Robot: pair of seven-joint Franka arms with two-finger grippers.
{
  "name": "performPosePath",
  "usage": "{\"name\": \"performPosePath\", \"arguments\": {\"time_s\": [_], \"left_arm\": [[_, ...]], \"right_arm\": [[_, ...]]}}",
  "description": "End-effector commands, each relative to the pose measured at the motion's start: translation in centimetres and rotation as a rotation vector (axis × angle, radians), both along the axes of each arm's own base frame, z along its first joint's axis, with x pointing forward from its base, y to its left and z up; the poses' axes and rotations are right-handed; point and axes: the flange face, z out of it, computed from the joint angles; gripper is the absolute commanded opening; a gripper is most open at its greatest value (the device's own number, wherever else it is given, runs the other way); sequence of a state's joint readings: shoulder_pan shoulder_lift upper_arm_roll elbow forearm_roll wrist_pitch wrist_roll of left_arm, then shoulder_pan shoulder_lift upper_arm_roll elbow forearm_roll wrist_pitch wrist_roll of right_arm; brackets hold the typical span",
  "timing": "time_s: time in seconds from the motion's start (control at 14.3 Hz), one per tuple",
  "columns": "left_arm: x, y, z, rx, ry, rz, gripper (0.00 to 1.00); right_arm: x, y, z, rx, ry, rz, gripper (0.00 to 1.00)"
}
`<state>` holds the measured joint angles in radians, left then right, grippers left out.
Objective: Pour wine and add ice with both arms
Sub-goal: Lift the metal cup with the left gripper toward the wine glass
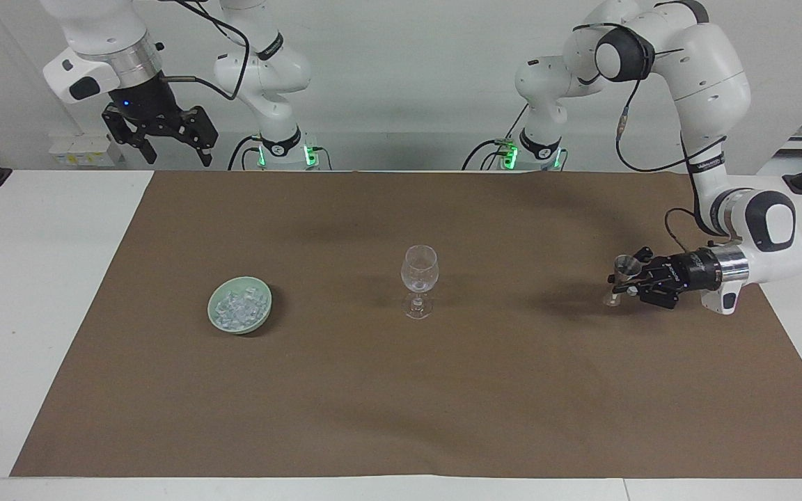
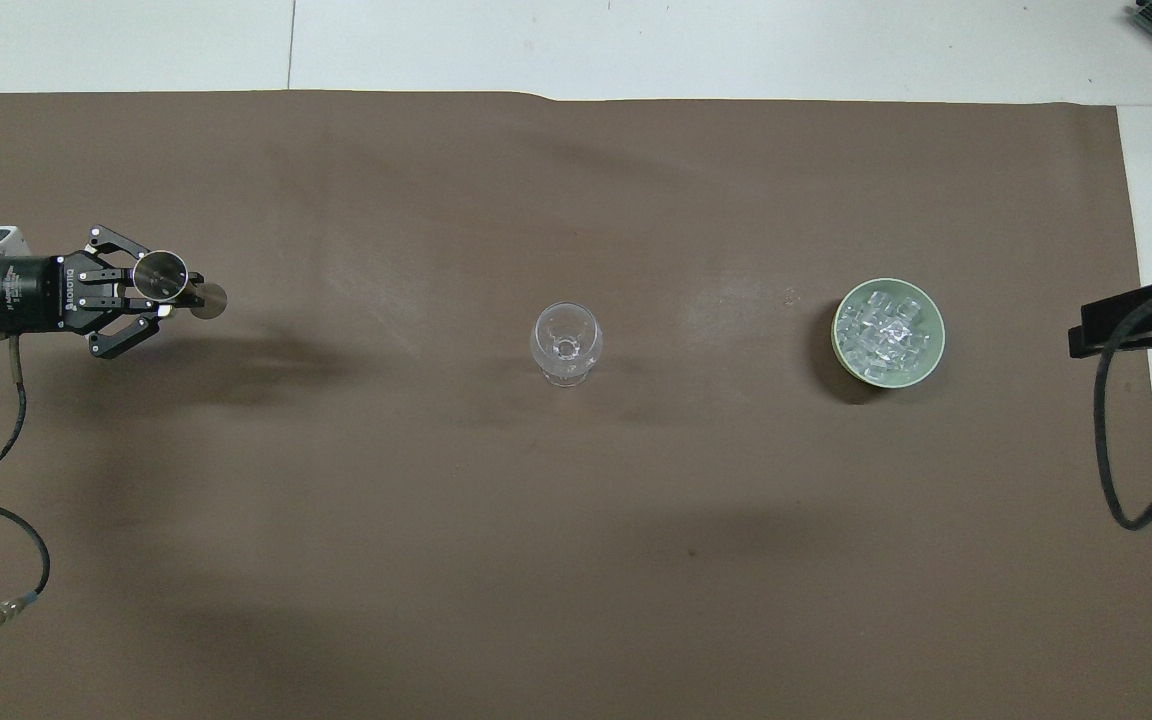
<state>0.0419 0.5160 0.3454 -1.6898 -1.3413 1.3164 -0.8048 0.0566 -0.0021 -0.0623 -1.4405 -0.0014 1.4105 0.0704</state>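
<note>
Spilling looks the danger: the left gripper [image 1: 625, 284] pinches a small metal measuring cup [image 1: 624, 273] by its waist, forearm level, over the mat's left-arm end; any wrist roll tips it. Right gripper [image 1: 157, 142] waits raised, jaws wide. Ice [image 1: 239, 308] sits in the green bowl [image 1: 262, 320] beside the wine glass [image 1: 419, 280].

Overhead, the right tool [image 2: 1126, 322] is cut off at the edge.
</note>
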Motion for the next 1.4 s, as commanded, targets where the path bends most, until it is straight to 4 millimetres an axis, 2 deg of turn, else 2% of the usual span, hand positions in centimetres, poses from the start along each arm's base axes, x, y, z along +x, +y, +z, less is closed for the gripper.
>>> {"name": "performPosePath", "arguments": {"time_s": [0.0, 0.14, 0.63, 0.98, 1.12, 1.33], "left_arm": [[-0.4, -1.0, 2.6, 0.045, 0.036, -0.014, 0.00], [-0.4, -1.6, 3.6, 0.059, 0.069, -0.005, 0.00], [0.1, -5.9, 6.6, 0.151, 0.173, -0.009, 0.00], [-1.0, -8.7, 11.1, 0.261, 0.174, -0.022, 0.00], [-1.6, -10.8, 12.0, 0.317, 0.171, -0.040, 0.00], [-2.3, -12.7, 11.7, 0.329, 0.210, -0.001, 0.00]], "right_arm": [[0.0, -0.4, 0.3, 0.032, 0.001, 0.004, 1.00], [0.0, -0.4, 0.3, 0.032, 0.001, 0.004, 1.00], [0.0, -0.4, 0.3, 0.032, 0.001, 0.004, 1.00], [0.0, -0.3, 0.3, 0.032, 0.001, 0.006, 1.00], [0.0, -0.3, 0.3, 0.032, 0.001, 0.006, 1.00], [0.0, -0.4, 0.3, 0.032, 0.001, 0.004, 1.00]]}}
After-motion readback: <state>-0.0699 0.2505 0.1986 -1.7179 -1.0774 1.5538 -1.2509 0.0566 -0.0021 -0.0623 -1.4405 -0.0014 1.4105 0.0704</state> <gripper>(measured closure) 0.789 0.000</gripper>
